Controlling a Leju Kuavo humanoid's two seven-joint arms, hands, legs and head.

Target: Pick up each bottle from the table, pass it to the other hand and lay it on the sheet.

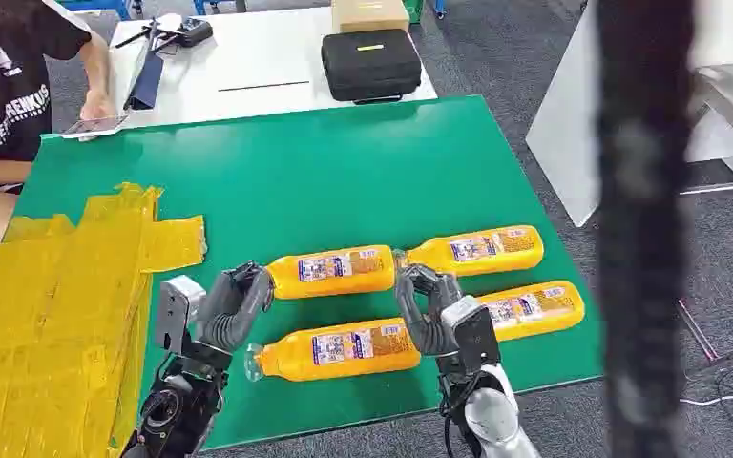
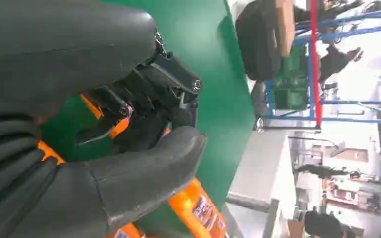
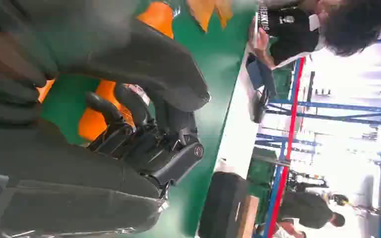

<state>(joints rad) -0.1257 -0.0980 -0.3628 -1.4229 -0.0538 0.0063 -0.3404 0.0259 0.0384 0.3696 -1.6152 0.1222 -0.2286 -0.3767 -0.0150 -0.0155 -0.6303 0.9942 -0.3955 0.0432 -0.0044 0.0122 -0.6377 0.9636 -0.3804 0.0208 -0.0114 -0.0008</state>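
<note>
Several orange bottles lie on their sides on the green table (image 1: 344, 162): one at the upper left (image 1: 334, 270), one at the upper right (image 1: 477, 250), one at the lower left (image 1: 339, 349) and one at the lower right (image 1: 530, 310). My left hand (image 1: 234, 307) hovers by the cap end of the upper-left bottle, fingers loosely curled and holding nothing. My right hand (image 1: 431, 310) sits between the bottles, near the upper-right bottle's cap, also holding nothing. The yellow sheet (image 1: 57, 305) covers the table's left side. In the wrist views, orange bottles (image 2: 198, 208) (image 3: 101, 106) lie beyond each hand's fingers (image 2: 144, 114) (image 3: 144, 139).
A person (image 1: 5, 95) sits at the far left corner with a phone (image 1: 91, 125) on the table edge. Behind stands a white table (image 1: 248, 67) with a black case (image 1: 370, 64) and a cardboard box (image 1: 370, 13). A dark blurred post (image 1: 644, 229) stands at the right.
</note>
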